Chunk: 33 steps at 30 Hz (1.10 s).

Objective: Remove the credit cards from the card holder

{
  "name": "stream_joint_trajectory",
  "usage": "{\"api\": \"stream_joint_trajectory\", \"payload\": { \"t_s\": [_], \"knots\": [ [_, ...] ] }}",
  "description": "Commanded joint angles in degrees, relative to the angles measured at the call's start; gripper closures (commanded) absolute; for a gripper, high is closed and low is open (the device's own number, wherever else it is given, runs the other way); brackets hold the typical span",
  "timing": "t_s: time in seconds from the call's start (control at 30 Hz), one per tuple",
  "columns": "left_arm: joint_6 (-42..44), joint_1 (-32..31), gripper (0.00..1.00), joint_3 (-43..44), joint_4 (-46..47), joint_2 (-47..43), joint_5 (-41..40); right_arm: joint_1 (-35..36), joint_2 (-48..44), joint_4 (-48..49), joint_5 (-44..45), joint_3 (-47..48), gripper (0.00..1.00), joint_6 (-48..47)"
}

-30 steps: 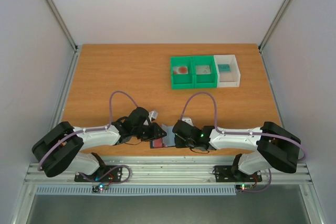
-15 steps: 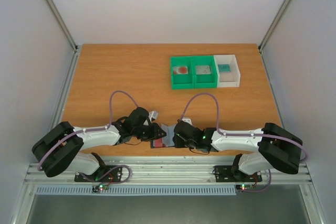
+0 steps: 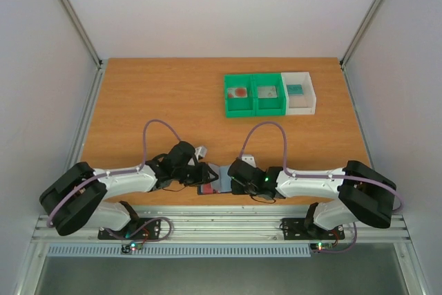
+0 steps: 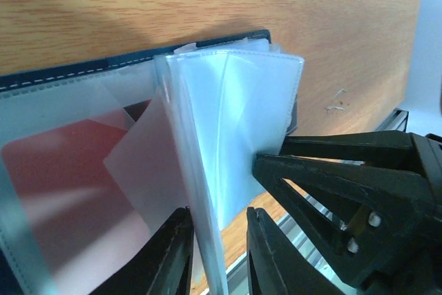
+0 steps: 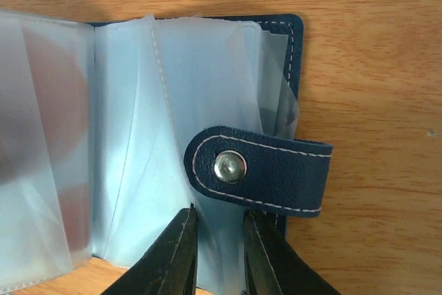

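Since a second ago little changes: the left arm [image 3: 128, 179] sags a touch at its elbow; the right arm [image 3: 311, 183] is back from a small nudge inward; the card holder [image 3: 210, 183] stays put. It lies open at the near edge of the worktop [image 3: 173, 101], between the wrists, well apart from the green bins [image 3: 254, 94] and white bin [image 3: 298, 92]. The left pincer [image 4: 217, 229] is narrow, with a leaf of the clear sleeves [image 4: 235, 122] loose between its fingers; the right pincer [image 5: 219, 222] is narrow too, its fingers apart over the sleeves just below the snap tab [image 5: 259, 170]. The red credit card [image 4: 62, 170] sits inside a sleeve left of that leaf (only one card shows clearly). The step looks like fanning the leaves to reach it; best that the right pins the cover flat while the left peels gently, then re-grips the card itself, not plastic; a hard tug could drag the holder off the edge.
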Motion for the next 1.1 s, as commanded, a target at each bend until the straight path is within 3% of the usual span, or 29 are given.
{"api": "stream_joint_trajectory", "payload": {
  "t_s": [0.0, 0.23, 0.53, 0.73, 1.07],
  "knots": [
    [0.66, -0.28, 0.76, 1.49, 0.08, -2.97, -0.01, -0.16, -1.08, -3.43, 2.26, 0.87, 0.8, 0.67],
    [0.18, -0.37, 0.76, 2.11, -2.01, -5.02, -1.06, -0.16, -6.09, -4.87, 1.89, 1.07, 0.7, -0.87],
    [0.27, -0.51, 0.88, 2.16, -2.03, -4.09, -1.35, 0.01, -6.82, 6.01, -7.07, -0.48, 0.62, -3.43],
    [0.05, -0.68, 0.85, 2.4, -2.15, -3.67, -1.69, 0.01, -4.82, 12.95, -12.51, -1.94, 0.53, -3.67],
    [0.01, -0.88, 0.84, 2.78, -2.13, -3.17, -1.72, 0.01, -3.44, 15.86, -14.14, -2.24, 0.45, -3.99]
  ]
}}
